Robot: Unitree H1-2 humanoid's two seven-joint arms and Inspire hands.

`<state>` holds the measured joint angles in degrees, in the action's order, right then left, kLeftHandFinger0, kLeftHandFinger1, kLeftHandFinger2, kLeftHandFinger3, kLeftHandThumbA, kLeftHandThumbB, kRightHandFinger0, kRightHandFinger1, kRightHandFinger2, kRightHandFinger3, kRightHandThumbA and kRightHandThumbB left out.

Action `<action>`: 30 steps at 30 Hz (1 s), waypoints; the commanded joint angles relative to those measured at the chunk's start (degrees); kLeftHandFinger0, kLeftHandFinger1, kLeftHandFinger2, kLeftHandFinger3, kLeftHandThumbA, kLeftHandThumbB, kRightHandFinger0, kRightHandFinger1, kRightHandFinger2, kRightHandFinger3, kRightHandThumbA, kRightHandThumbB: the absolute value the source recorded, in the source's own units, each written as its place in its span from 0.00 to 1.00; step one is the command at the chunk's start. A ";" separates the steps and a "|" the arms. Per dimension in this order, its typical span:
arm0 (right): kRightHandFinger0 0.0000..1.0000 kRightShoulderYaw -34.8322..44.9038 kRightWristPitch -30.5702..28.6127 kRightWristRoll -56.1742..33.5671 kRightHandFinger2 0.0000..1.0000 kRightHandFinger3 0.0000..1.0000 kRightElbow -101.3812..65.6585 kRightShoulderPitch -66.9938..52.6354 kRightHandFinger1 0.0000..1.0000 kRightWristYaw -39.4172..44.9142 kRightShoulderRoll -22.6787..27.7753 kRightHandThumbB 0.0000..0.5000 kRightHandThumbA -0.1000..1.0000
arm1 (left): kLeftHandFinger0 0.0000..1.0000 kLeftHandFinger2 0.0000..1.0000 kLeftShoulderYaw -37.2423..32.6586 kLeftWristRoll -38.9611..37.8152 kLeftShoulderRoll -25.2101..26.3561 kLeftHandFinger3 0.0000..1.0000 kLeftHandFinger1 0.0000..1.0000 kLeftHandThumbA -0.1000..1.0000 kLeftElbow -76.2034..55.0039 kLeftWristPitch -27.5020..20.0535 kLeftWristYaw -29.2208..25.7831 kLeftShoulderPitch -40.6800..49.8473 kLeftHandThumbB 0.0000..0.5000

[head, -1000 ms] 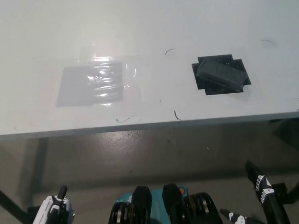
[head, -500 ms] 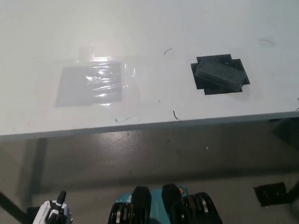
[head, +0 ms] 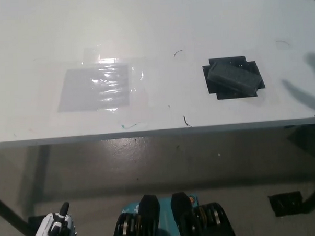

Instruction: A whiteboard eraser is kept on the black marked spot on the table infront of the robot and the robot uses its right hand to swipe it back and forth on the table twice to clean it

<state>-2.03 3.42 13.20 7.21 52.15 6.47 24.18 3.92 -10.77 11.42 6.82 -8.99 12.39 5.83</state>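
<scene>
Left hand [head: 55,233] rests low at the near left corner, below the table edge; its fingers are too little in view to tell how they stand. Right hand is mostly out of view, a bit of it showing at the top right corner. Farther off, on the table [head: 153,24], the eraser [head: 235,78] lies askew on the black marked spot [head: 250,91] — likely light and stiff, best gripped across its long sides.

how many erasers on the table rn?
1. The whiteboard eraser lies tilted on the black marked spot, right of centre on the table. Nothing in view looks able to hide another.
</scene>
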 commanded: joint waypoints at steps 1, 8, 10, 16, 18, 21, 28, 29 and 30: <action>1.00 -14.99 17.72 14.34 1.00 1.00 27.76 28.53 1.00 14.69 1.39 0.81 0.87 | 0.00 0.00 1.42 -2.10 0.99 0.00 0.00 0.87 -2.25 -2.36 0.98 0.97 0.71; 1.00 -19.48 16.62 12.98 1.00 1.00 47.18 31.09 1.00 10.92 -6.27 0.77 0.90 | 0.00 0.00 1.26 -1.95 0.62 0.00 0.00 0.86 -1.89 -3.19 1.00 1.12 0.66; 1.00 -20.24 16.25 12.51 1.00 1.00 50.84 31.37 1.00 9.61 -7.56 0.80 0.89 | 0.00 0.00 1.15 -1.69 0.40 0.00 0.00 0.86 -1.87 -3.57 0.88 1.42 0.64; 1.00 -25.16 12.77 13.47 1.00 1.00 57.74 29.17 1.00 10.04 -9.66 0.78 1.00 | 0.00 0.00 1.17 -2.05 0.79 0.00 0.00 0.85 -2.73 -2.36 1.13 1.99 0.65; 1.00 -25.93 11.11 12.70 1.00 1.00 62.45 29.77 1.00 9.99 -10.10 0.81 1.00 | 0.00 0.00 1.22 -2.18 0.71 0.00 0.00 0.84 -2.34 -2.90 1.22 1.67 0.66; 1.00 -25.80 9.80 11.32 1.00 1.00 65.41 29.87 1.00 9.61 -10.41 0.82 1.00 | 0.00 0.00 1.14 -1.82 0.74 0.00 0.00 0.85 -2.37 -2.89 1.25 1.61 0.65; 1.00 -25.86 7.03 10.99 1.00 1.00 68.83 27.74 1.00 9.48 -11.26 0.82 1.00 | 0.00 0.00 0.59 0.57 0.54 0.00 0.00 0.87 -1.86 -5.00 0.76 1.88 0.63; 1.00 -25.60 7.10 10.72 1.00 1.00 69.32 27.45 1.00 9.85 -11.32 0.82 1.00 | 0.00 0.00 0.49 0.70 0.51 0.00 0.00 0.87 -1.80 -5.18 0.81 1.96 0.63; 1.00 -25.98 6.44 11.14 1.00 1.00 69.59 26.79 1.00 9.59 -11.31 0.79 1.00 | 0.00 0.00 0.37 1.02 0.50 0.00 0.00 0.87 -1.79 -5.67 0.80 2.03 0.62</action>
<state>-27.69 12.83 23.36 75.77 76.64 15.14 12.65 4.37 -10.64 11.41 6.43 -10.57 12.72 7.02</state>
